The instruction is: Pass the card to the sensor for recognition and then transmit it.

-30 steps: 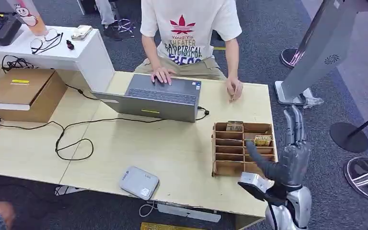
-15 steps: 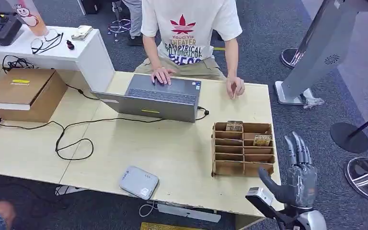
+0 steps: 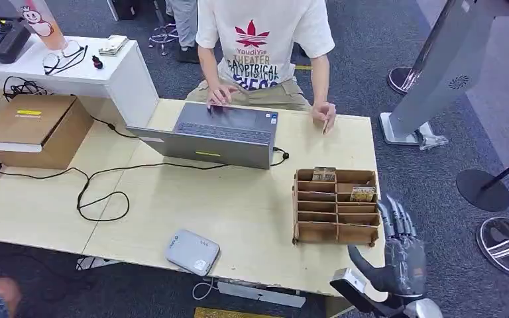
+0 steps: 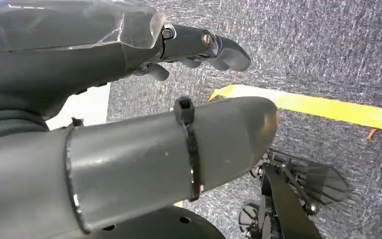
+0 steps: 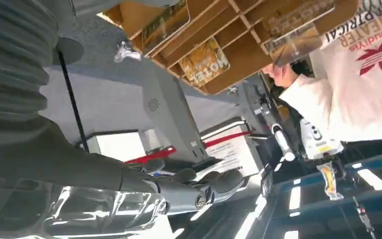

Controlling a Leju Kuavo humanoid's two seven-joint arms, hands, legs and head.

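The right hand is cut off at the bottom edge of the head view. The cards in the wooden rack are too small to read. The person is cropped at the top edge. A cardboard box hides part of the tabletop at left.

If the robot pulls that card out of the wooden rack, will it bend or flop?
Probably it stays fairly stiff: the card stands upright in its slot in the wooden rack without sagging. It looks thin, so likely light. Its printed face may be smooth, so it could slip between the right hand's fingers, which are open beside the rack now.
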